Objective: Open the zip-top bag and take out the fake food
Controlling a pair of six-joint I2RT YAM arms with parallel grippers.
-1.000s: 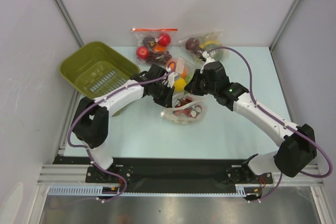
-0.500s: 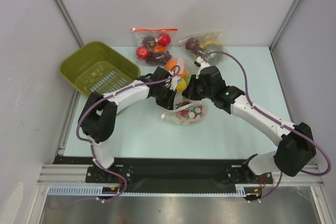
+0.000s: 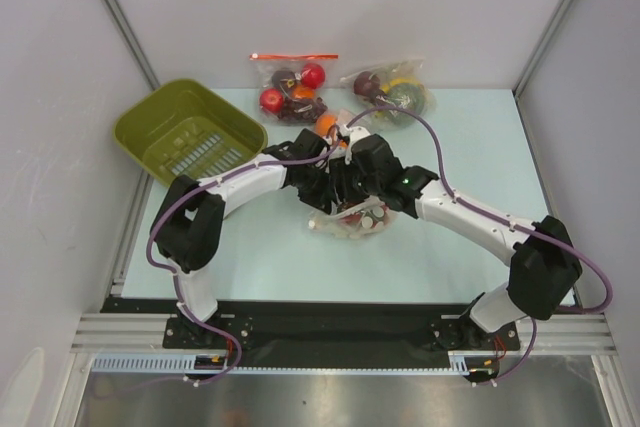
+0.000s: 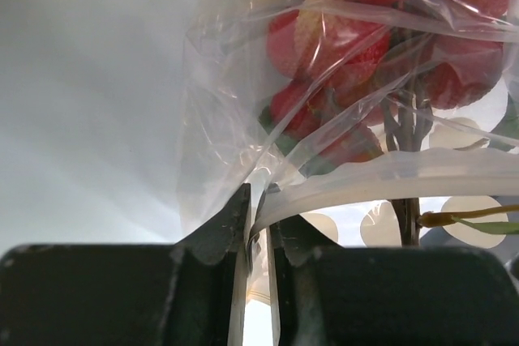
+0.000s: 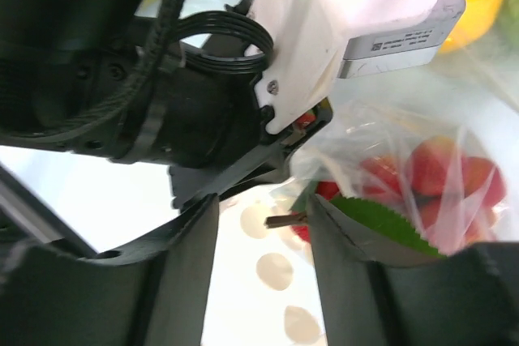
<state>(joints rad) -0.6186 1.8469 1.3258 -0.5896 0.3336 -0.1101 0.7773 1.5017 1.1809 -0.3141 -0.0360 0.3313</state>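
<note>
Green basket (image 3: 185, 132) far left, out of play. Left hand (image 4: 258, 218) clamped on the rim of the zip-top bag (image 4: 243, 143), which lies mid-surface (image 3: 250, 257) with the fake food (image 4: 324, 38) inside. Right hand (image 5: 263, 237) is apart, either side of the film, crowding the left. Risks: hands knock, both layers get caught, or the film slips. Red-zip bag (image 3: 292, 87) and fruit bag (image 3: 395, 92) behind limit pulling room.

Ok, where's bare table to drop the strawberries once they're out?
Bare table: the near strip between the zip-top bag and the arm bases, and right of the right arm. Crowded: around the bag, and fruit bags along the far edge.
</note>
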